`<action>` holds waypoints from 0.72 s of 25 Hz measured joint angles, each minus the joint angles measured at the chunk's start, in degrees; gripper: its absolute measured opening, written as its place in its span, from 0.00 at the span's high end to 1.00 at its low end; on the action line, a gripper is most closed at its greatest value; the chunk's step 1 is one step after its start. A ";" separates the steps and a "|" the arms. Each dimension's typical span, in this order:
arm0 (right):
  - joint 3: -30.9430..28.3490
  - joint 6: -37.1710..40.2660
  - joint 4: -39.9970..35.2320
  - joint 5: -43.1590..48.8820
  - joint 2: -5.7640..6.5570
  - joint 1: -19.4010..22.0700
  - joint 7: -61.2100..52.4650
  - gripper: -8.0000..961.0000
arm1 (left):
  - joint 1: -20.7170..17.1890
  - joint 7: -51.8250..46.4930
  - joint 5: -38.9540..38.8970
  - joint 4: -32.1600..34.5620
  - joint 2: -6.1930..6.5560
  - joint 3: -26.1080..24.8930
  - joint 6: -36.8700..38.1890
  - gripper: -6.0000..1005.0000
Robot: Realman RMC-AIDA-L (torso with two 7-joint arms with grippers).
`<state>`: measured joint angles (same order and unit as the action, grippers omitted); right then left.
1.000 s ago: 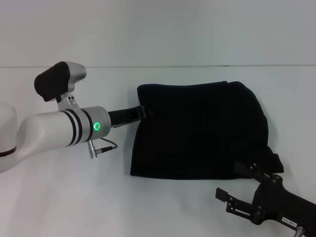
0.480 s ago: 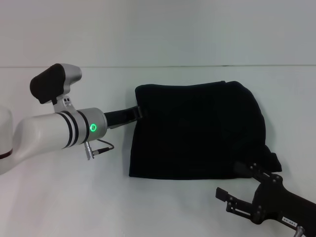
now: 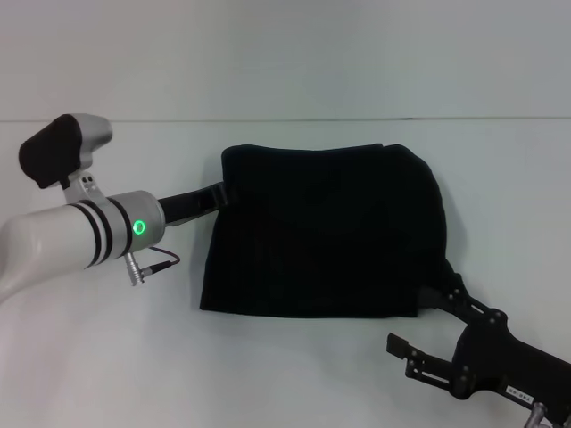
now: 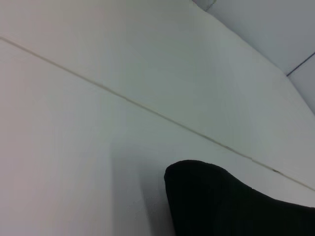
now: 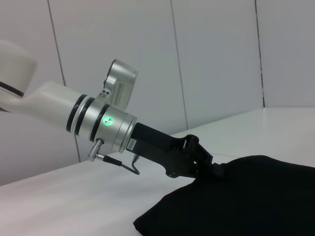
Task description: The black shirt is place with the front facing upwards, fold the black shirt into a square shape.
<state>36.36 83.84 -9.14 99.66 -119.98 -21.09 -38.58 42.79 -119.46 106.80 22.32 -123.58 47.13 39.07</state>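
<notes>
At the lower right of the head view the right end effector [image 3: 428,357] hovers just off the near right corner of the black shirt [image 3: 321,236], its 2 fingers spread apart and holding nothing, in much the same spot as in the 2 earlier frames. What has changed is the shirt itself: over the last second the whole dark bundle has slid toward the left of the frame, its near left corner now sitting well left of where it lay before, and the white left arm has drawn back with it. That suggests the left end effector [image 3: 214,193] is dragging the cloth by its far left corner to reposition or straighten it on the white table [image 3: 294,374]; it appears to be clamped on that corner [image 5: 206,169], as the right wrist view shows its black fingers meeting the fabric edge. The shirt occupies the centre of the frame, already folded into a roughly rectangular block with a fairly straight near edge, a rounded, slightly puffed far right corner, and a loose lump of fabric trailing at the near right, so it is close to a square but not yet tidy; no lettering or label shows
</notes>
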 joint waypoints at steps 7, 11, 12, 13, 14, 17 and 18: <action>0.03 0.00 0.12 0.00 -0.08 -0.20 0.00 0.06 | -0.55 1.69 -0.54 0.38 -0.14 -0.48 -0.04 0.91; 0.02 0.08 0.20 0.00 -0.08 -0.19 0.00 0.06 | -1.90 4.46 -3.47 1.28 -0.39 -0.48 1.11 0.90; 0.03 0.16 0.22 0.00 -0.08 -0.19 0.00 0.06 | -2.32 5.49 -4.29 1.59 -0.43 -0.48 1.85 0.90; 0.03 0.21 0.24 0.00 -0.08 -0.19 0.00 0.06 | -2.72 6.37 -4.93 1.91 -0.44 -0.48 2.62 0.89; 0.02 0.22 0.26 0.01 -0.08 -0.18 0.00 0.06 | -3.01 6.74 -5.15 2.14 -0.43 -0.47 3.19 0.89; -0.12 0.28 0.22 -0.10 -0.12 -0.18 0.00 0.06 | -4.75 7.76 -5.43 4.38 -0.23 -0.43 6.14 0.88; -0.33 0.36 0.18 -0.22 -0.15 -0.18 0.00 0.06 | -5.72 8.16 -5.43 5.79 -0.19 -0.43 7.60 0.88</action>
<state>36.03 84.20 -8.96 99.44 -120.12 -21.27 -38.58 37.07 -111.30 101.37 28.11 -123.78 46.71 46.67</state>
